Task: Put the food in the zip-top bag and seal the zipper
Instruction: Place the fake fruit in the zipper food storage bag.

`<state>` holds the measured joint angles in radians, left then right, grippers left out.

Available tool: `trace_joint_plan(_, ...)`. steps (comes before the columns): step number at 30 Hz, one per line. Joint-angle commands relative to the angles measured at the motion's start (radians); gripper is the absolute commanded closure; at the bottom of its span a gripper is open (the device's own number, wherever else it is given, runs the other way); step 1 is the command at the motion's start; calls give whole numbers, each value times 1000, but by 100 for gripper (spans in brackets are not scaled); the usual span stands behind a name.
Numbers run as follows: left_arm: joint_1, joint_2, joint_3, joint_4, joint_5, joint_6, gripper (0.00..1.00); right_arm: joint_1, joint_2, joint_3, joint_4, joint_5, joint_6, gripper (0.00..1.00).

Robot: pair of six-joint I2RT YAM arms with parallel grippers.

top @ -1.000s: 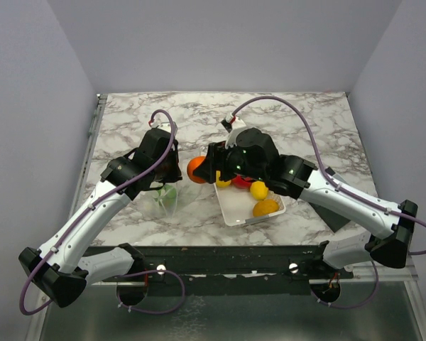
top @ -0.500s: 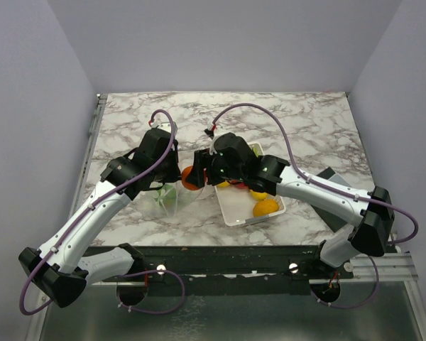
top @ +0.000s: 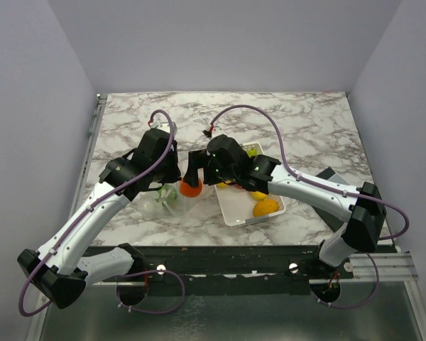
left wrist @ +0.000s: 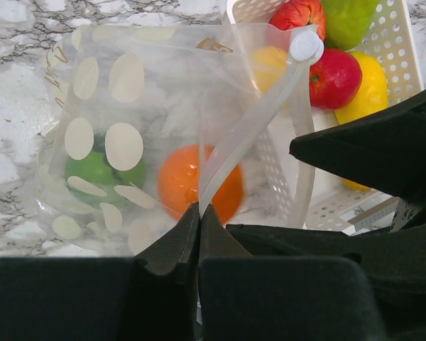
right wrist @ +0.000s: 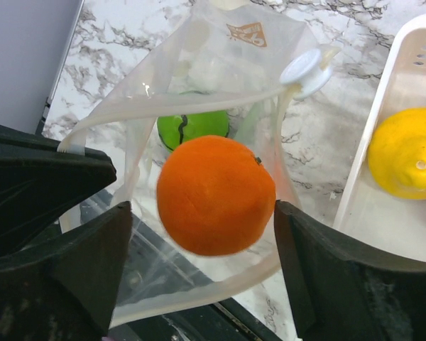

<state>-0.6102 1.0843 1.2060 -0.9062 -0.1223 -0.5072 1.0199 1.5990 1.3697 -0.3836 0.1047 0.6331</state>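
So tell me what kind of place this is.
Probably a robot test cell in a lab: a marble-patterned tabletop boxed in by plain grey walls, left arm and right arm mounted at its near edge, toy fruits in a white slotted basket.

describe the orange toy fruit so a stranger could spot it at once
On the marble table, left of the white slotted plastic basket, a see-through plastic zip-top bag is open. The round orange toy fruit is at its mouth, between the right gripper's spread fingers; its only neighbour there is a green fruit.
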Motion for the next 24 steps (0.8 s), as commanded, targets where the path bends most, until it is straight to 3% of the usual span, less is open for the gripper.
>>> trace_joint_plan(1,-2,-17,12,1,4,2,100,6,-5,21,14,25,20,7)
trace_joint_plan(14,-2,-12,9,3,-6,2,100,6,-123,0,1,10,45,8)
trace_joint_plan(24,-2,-6,15,6,-5,1,100,6,-177,-65,-76,76,116,20)
